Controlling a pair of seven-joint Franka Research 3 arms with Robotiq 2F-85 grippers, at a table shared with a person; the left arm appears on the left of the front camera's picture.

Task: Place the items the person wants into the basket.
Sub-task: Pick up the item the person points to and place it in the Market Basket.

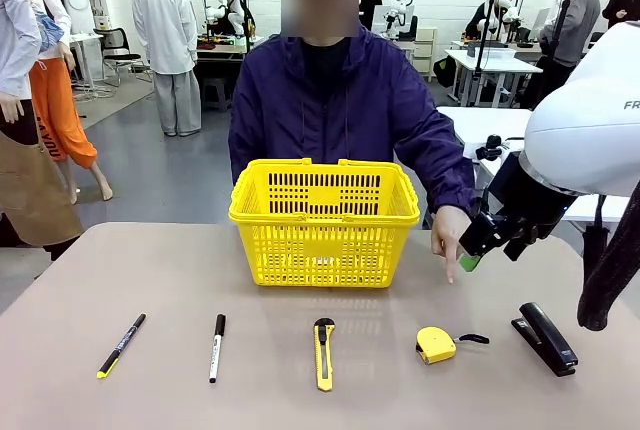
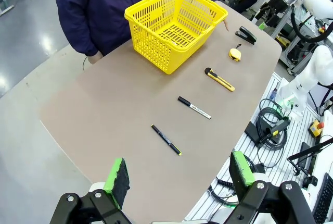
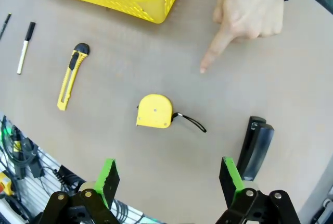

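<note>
Tape measure (image 3: 155, 111) lies on the counter (image 3: 291, 109) below my open right hand (image 3: 169, 177), near the person's finger (image 3: 210, 57), which points at it.

Basket (image 1: 320, 242) behind knife (image 1: 323, 353); tape measure (image 1: 435, 345) between knife and stapler (image 1: 545, 338).

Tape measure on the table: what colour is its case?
Yellow. The tape measure shows best in the right wrist view.

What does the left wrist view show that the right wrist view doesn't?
Left wrist view: the basket with its whole slotted floor, the person's jacket, the left hand open. Right wrist view: the person's finger pointing at the table near the tape measure, the right hand open. Both: utility knife, marker, stapler.
</note>
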